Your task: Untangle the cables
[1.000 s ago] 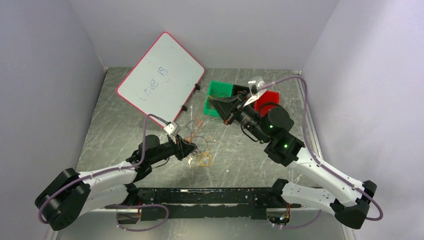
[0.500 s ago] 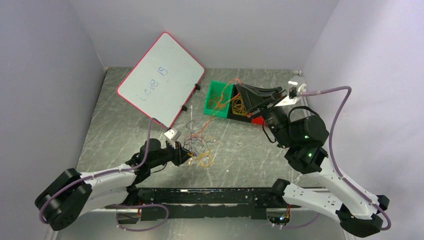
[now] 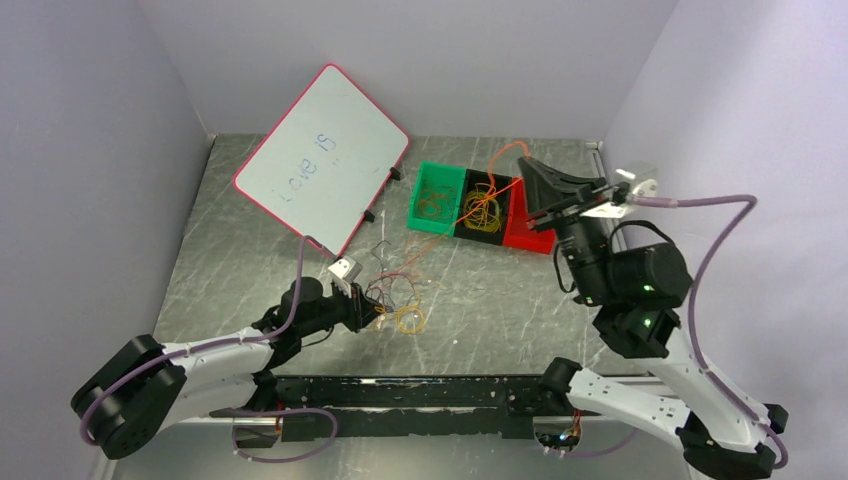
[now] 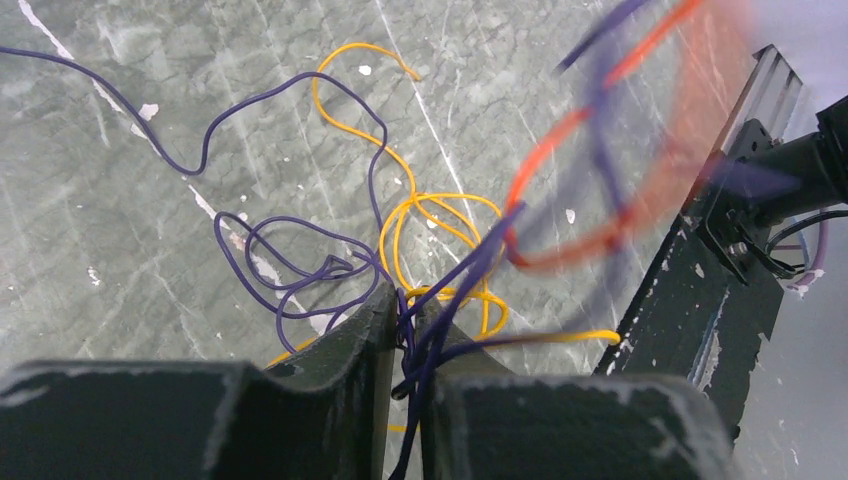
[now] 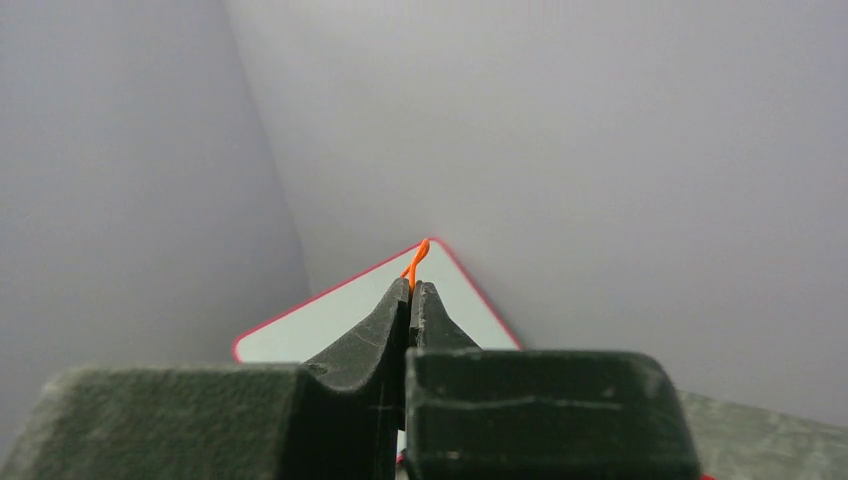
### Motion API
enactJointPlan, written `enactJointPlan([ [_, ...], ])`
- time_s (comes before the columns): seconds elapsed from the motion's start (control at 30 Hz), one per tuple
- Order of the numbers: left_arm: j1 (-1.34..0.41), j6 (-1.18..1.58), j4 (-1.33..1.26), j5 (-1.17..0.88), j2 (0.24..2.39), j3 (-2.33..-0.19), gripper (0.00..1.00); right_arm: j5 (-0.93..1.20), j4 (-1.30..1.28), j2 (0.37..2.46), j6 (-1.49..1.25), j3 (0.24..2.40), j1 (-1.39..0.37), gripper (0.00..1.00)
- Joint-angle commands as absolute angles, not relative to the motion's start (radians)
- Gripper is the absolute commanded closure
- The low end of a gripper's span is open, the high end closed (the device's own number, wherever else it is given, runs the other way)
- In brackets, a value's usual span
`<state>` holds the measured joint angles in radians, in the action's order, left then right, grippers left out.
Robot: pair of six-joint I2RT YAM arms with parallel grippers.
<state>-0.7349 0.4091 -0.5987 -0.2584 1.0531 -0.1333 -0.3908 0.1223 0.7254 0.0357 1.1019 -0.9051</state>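
1. L hand (image 3: 372, 309) sits low over table (image 3: 250, 260), fingers closed, pinching dark purple strands of the cables (image 3: 395, 295). Yellow loops lie just beyond the tips.
2. R hand (image 3: 527, 168) is raised by the red bin (image 3: 523, 232), clamped on orange cable (image 5: 415, 262), w/ its end poking past the tips.
3. Orange cable runs near-straight from the bunch, over black bin (image 3: 497, 228), up to R hand.
4. Orange loops show in green bin (image 3: 437, 178), yellow ones in black bin.

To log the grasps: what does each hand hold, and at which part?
Right hand pinches the orange cable near its end. Left hand pinches the purple cables where they bunch.
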Motion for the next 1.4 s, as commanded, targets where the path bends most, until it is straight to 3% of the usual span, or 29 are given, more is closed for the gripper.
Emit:
enactJointPlan([
  [0.0, -0.736, 0.413, -0.576, -0.222, 1.046, -0.123, 0.8, -0.524, 0.168, 0.667, 0.172, 1.157, -0.904, 1.0],
  [0.2, -0.737, 0.411, -0.565, -0.216, 1.043, -0.121, 0.77, -0.582, 0.157, 0.641, 0.25, 1.201, -0.904, 1.0],
  [0.53, -0.737, 0.413, -0.513, -0.184, 1.034, -0.141, 0.83, -0.683, 0.176, 0.604, 0.329, 1.209, -0.905, 1.0],
  [0.77, -0.737, 0.451, -0.432, -0.097, 1.059, -0.165, 0.93, -0.789, 0.339, 0.599, 0.565, 1.27, -0.905, 1.0],
  [1.37, -0.734, 0.761, -0.152, 0.249, 1.045, -0.195, 0.93, -0.782, 0.526, 0.632, 0.897, 1.473, -0.905, 1.0],
])
